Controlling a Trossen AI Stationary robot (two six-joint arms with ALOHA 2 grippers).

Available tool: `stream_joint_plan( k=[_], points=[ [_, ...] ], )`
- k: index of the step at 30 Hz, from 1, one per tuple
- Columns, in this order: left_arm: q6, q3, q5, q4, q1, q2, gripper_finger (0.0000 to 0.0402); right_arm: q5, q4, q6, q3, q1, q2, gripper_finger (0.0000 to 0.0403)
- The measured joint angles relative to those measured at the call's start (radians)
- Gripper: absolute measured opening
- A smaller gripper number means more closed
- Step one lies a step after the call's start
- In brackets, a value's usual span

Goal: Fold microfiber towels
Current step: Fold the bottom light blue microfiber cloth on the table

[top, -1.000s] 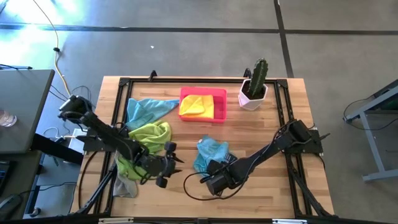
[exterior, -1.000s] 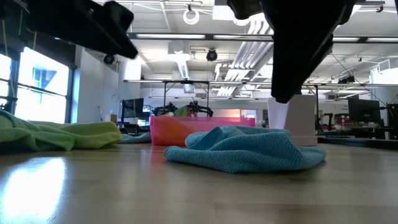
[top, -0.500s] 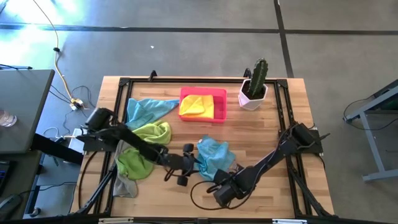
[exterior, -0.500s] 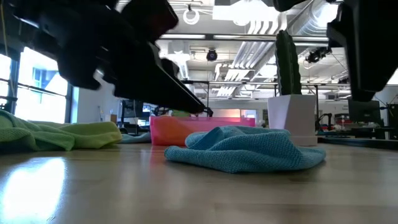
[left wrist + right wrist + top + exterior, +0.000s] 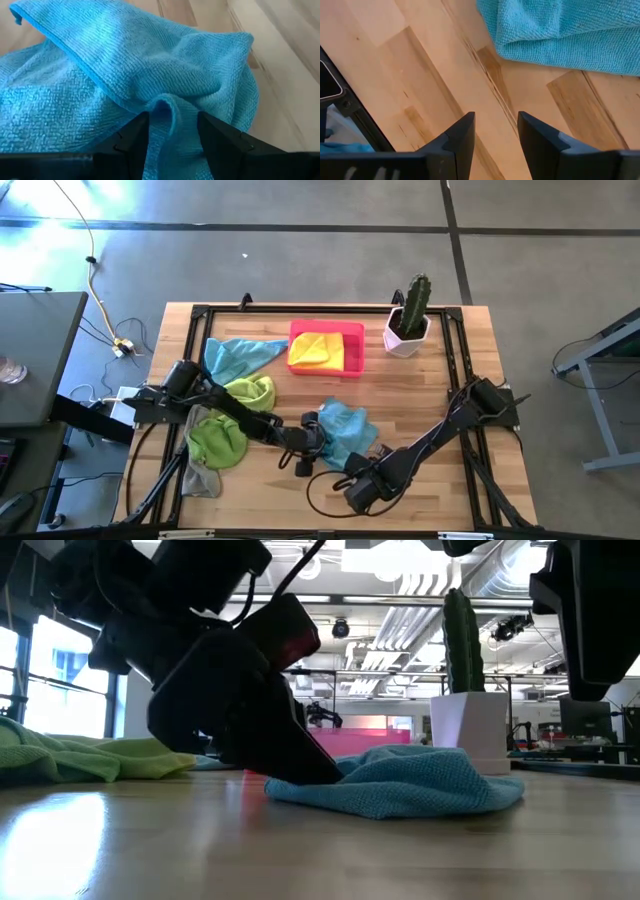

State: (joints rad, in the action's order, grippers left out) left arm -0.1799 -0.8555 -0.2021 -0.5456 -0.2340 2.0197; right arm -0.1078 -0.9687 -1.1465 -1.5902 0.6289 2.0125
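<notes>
1. Crumpled light blue towel (image 5: 345, 430) lies in a heap at mid-table, toward the front edge — low view shows it bunched up in soft folds (image 5: 400, 780), flat on the wood.
2. Left gripper (image 5: 312, 442) is at that towel's left edge. Left wrist view: a raised ridge of blue cloth (image 5: 162, 107) sits between the two dark fingers (image 5: 132, 137); the fingers are apart with the fold in the gap, not visibly pinched tight. In the low view the gripper (image 5: 300, 765) is angled down, with its tip at the towel's near-left rim.
3. Right gripper (image 5: 350, 480) is just in front of the towel, toward the table's front edge. Its wrist view shows its fingers (image 5: 462, 135) apart over bare wood, nothing between them, and the towel's hem (image 5: 560, 35) a little ahead.
4. Other towels: a second light blue towel (image 5: 235, 355) spread out at rear left; a lime green towel (image 5: 250, 392) bunched beside it; another lime green one (image 5: 215, 442) in front of that, partly under the left arm; a grey towel (image 5: 200, 482) lying at the front left.
5. Yellow towel (image 5: 315, 350) lies folded inside the pink tray (image 5: 355, 340) at rear centre.
6. Potted cactus (image 5: 410, 315) in a white pot stands just right of the tray — well apart from both grippers.
7. Wooden table (image 5: 430, 390) with a black frame; bare boards on the right half.
</notes>
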Motion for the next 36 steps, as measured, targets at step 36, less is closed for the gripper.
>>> stream_joint_plan(
  k=[36],
  points=[
    [0.162, 0.002, 0.169, 0.352, -0.091, -0.300, 0.0001, -0.385, 0.274, 0.724, 0.000, -0.088, 0.000, 0.0140]
  ],
)
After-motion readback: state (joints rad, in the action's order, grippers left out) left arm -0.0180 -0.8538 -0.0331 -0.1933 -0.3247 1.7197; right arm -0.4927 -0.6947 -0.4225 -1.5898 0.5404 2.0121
